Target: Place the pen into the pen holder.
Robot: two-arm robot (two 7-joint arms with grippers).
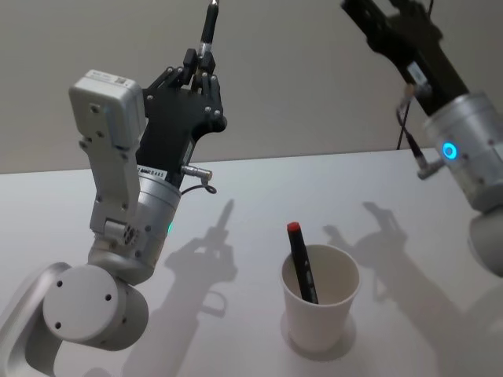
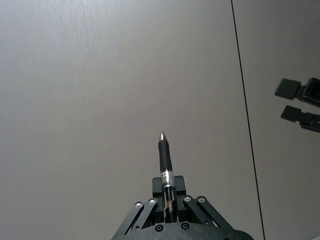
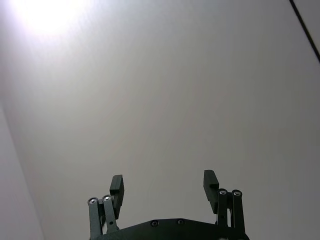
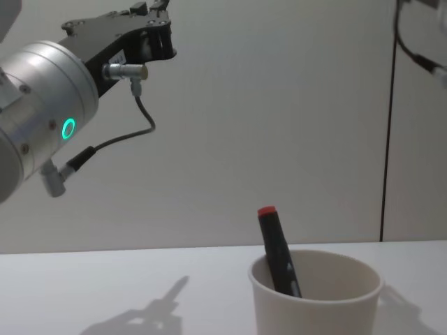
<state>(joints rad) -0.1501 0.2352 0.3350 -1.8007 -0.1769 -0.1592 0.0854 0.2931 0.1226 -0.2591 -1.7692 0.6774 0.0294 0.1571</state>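
One slim black pen with a silver tip (image 2: pixel 165 160) held high, well apart from the wide off-white paper cup (image 1: pixel 314 322).
Points straight up out of the left gripper (image 1: pixel 203 75), with a dark rubbery grip below the tip, then a silver band, then the lower barrel. Sits clamped between fingers (image 2: pixel 150 204) drawn close together on that barrel, well above the white table (image 1: pixel 78 204) and to the left of the cup. Stands upright on the table right of centre: rolled rim, plain tapered sides, already holding a black marker with a red cap (image 1: pixel 302 263) that leans on the inner wall with its cap above the rim. Hangs raised on the right, well above the cup: right gripper (image 3: pixel 164 182), fingers spread wide apart.
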